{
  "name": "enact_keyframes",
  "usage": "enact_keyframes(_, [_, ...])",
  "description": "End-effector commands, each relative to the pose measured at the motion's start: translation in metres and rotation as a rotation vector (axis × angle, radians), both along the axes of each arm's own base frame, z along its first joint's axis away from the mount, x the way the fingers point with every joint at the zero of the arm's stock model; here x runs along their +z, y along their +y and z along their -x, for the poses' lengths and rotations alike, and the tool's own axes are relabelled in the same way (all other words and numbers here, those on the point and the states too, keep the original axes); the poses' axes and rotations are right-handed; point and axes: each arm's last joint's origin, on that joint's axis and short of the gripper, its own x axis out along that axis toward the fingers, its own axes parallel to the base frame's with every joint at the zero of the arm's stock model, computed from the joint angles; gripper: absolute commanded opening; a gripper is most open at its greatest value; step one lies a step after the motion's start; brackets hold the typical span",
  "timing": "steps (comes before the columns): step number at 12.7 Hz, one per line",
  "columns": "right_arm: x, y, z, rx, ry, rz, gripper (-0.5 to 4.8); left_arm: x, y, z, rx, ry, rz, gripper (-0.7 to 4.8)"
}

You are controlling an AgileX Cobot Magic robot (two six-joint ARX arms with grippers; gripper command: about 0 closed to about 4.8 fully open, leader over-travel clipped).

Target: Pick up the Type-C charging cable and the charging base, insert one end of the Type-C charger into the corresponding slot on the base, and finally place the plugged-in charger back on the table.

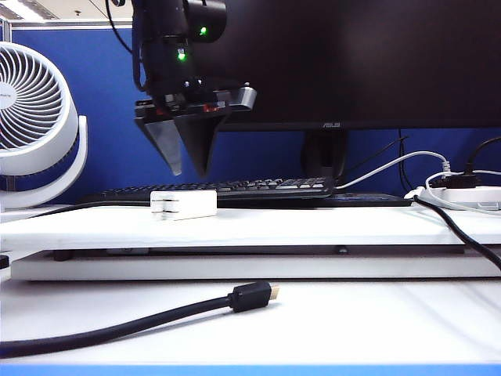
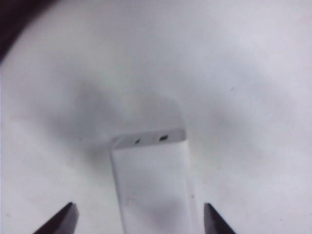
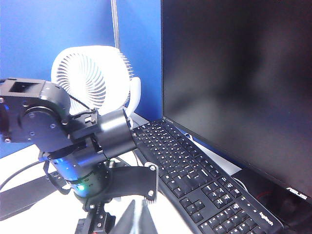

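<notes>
My left gripper (image 1: 188, 160) hangs over the charging base (image 1: 183, 204), fingers spread and empty. The base lies flat on the shelf board (image 1: 313, 227) of the table, directly below, its length running between my fingertips (image 2: 63, 222). Bare board surrounds it; the keyboard (image 1: 258, 186) sits close behind. My right gripper is clenched shut.

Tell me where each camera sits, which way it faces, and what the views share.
Exterior: low at the table's front, facing the monitor; left gripper above the charging base.
Left wrist: looks down on the base; open fingertips show.
Right wrist: faces fan, keyboard, left arm; right gripper's fingertips show.
Shared: base, left gripper.
</notes>
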Motion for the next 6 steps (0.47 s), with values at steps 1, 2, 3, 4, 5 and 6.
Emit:
enact_keyframes(1, [0.002, 0.000, 0.001, 0.007, -0.013, -0.007, -0.05, -0.010, 0.003, -0.002, 0.026, 0.090, 0.019, 3.43])
enact_keyframes(2, [0.002, 0.000, 0.001, 0.007, -0.013, -0.007, -0.05, -0.011, 0.003, -0.003, 0.037, 0.087, 0.028, 3.43])
enact_keyframes(3, [0.002, 0.000, 0.001, 0.007, -0.013, -0.007, -0.05, -0.012, 0.002, -0.004, 0.049, 0.091, 0.036, 3.43])
enact_keyframes(4, [0.002, 0.000, 0.001, 0.007, -0.012, -0.007, -0.05, -0.018, 0.000, -0.006, 0.048, 0.115, 0.050, 3.42])
enact_keyframes(5, [0.002, 0.000, 0.001, 0.007, -0.012, -0.007, -0.05, -0.021, -0.001, -0.007, 0.044, 0.130, 0.059, 3.42])
enact_keyframes(6, [0.002, 0.000, 0.001, 0.007, -0.012, -0.007, -0.05, -0.025, -0.002, -0.008, 0.046, 0.140, 0.054, 3.42])
